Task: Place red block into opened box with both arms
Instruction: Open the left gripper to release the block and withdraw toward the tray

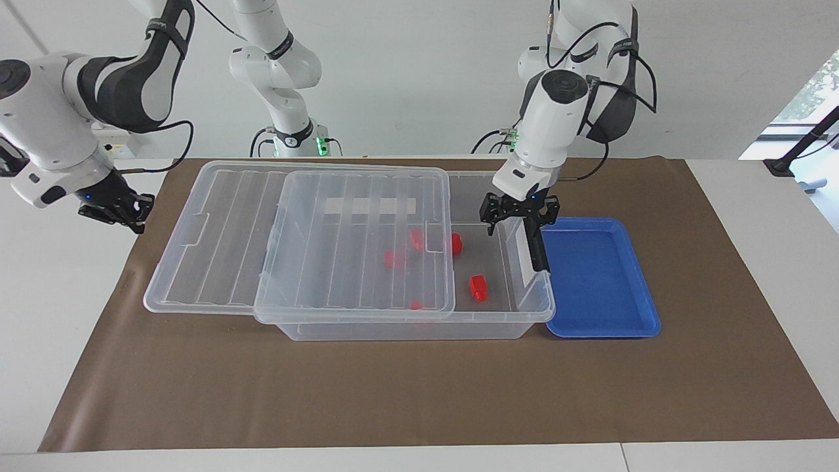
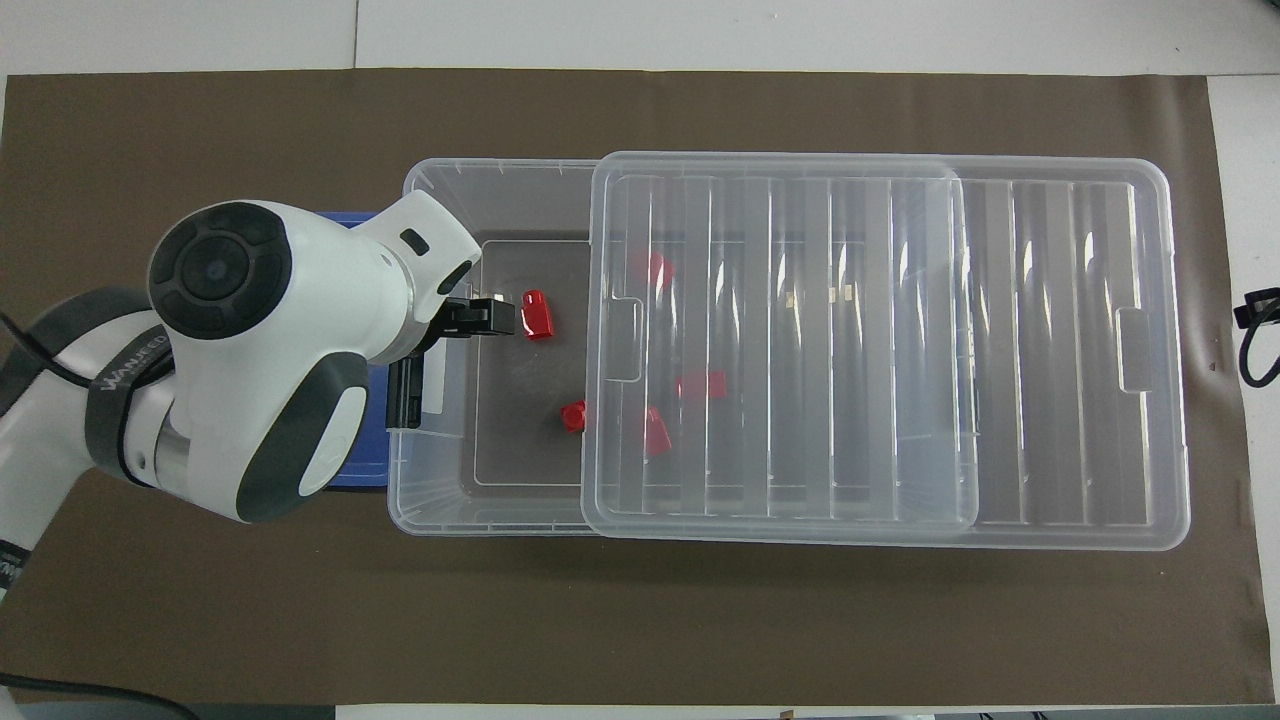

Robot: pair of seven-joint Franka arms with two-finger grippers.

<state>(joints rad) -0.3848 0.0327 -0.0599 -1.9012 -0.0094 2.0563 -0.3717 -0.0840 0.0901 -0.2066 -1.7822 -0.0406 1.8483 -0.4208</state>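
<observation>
Box [image 1: 531, 308] sits mid-mat, its ribbed lid [image 1: 357, 242] slid toward the right arm's end, leaving the left arm's end uncovered. Blue tray [image 1: 600, 275] touches the box at that end. Left gripper [image 1: 518, 211] hangs above the uncovered end, jaws wide, empty. Right gripper [image 1: 118, 208] is closed tight, empty, over the table edge. Red block [image 1: 478, 287] lies in the box, nearer the robots another [image 1: 455, 244].

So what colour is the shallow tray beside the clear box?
Solid blue; the tray shows best in the facing view, since the left arm covers most of it overhead.
</observation>
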